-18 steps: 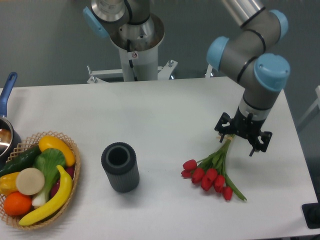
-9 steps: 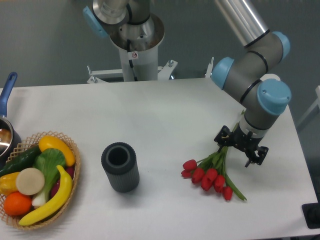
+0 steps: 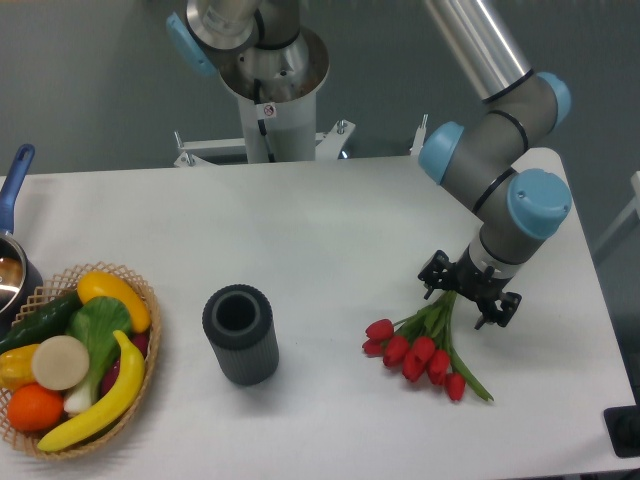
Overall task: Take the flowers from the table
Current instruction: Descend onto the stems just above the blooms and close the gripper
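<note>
Flowers: we see the bunch of red tulip buds on long green stems (image 3: 425, 345) lying on the large white rectangular tabletop (image 3: 330, 230), right of centre, buds fanned toward the near edge.
Gripper: the black two-finger gripper (image 3: 468, 298) sits low over the stem ends, fingers spread to either side of them; we cannot tell whether they touch the stems.
Middle: we spot a dark grey ribbed cylindrical cup (image 3: 240, 334) standing upright, well apart from the flowers.
Left: a round wicker basket of colourful fruit and vegetables (image 3: 75, 355) sits at the table's edge.
</note>
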You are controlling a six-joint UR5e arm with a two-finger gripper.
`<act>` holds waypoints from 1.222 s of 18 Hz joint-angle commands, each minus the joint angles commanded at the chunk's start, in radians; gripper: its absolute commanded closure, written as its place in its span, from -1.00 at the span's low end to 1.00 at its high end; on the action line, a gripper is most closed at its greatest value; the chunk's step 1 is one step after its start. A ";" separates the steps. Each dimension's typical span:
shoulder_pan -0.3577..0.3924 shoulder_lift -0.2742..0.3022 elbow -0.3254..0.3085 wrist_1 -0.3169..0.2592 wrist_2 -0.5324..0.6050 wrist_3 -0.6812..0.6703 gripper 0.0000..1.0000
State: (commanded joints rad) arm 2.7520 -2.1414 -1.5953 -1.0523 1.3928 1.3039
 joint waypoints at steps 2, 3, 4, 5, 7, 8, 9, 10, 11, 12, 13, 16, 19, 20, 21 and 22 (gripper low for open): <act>-0.002 -0.006 -0.011 0.000 0.000 0.000 -1.00; -0.003 -0.006 -0.015 0.002 0.000 0.000 -1.00; -0.003 -0.008 -0.015 0.002 0.000 0.000 -1.00; -0.005 -0.008 -0.015 0.002 -0.002 0.000 -1.00; -0.008 -0.008 -0.017 0.002 -0.002 0.000 -1.00; -0.008 -0.008 -0.015 0.002 -0.002 0.000 -1.00; -0.006 -0.008 -0.015 0.002 -0.002 0.000 -1.00; -0.006 -0.008 -0.015 0.003 -0.002 0.000 -0.93; -0.006 -0.008 -0.015 0.003 -0.002 0.002 -0.79; -0.006 -0.009 -0.015 0.005 -0.002 0.000 -0.70; -0.008 -0.012 -0.015 0.005 -0.002 0.000 -0.62; -0.008 -0.011 -0.015 0.006 -0.002 0.000 -0.44; -0.006 -0.009 -0.015 0.006 -0.003 0.002 -0.29; -0.005 -0.008 -0.014 0.006 -0.005 0.002 -0.24; -0.005 -0.005 -0.014 0.005 -0.006 0.000 -0.21; -0.003 -0.005 -0.012 0.005 -0.006 0.000 -0.17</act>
State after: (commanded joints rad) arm 2.7489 -2.1460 -1.6076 -1.0477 1.3867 1.3039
